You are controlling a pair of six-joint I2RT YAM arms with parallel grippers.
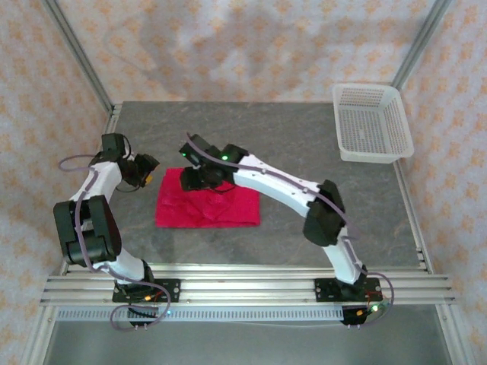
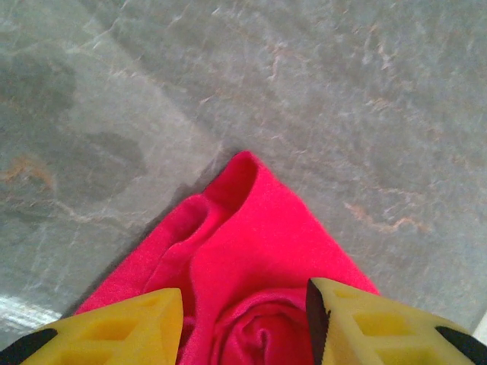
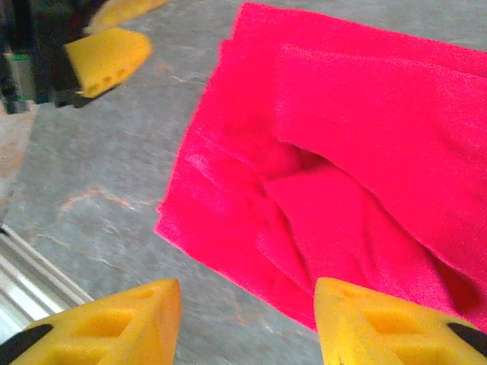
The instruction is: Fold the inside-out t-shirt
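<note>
The inside-out t-shirt [image 1: 207,207] is seen partly folded, with the left gripper [image 2: 245,304] and right gripper [image 3: 247,296] both held spread and empty above it; an edge must likely be pinched for another fold.

The inside-out t-shirt [image 1: 221,209] is of plain, bright red, soft cloth. It lies flat, folded into a rough rectangle with overlapping layers and some creases. It is well apart from the white basket [image 1: 373,122], to its left.
</note>
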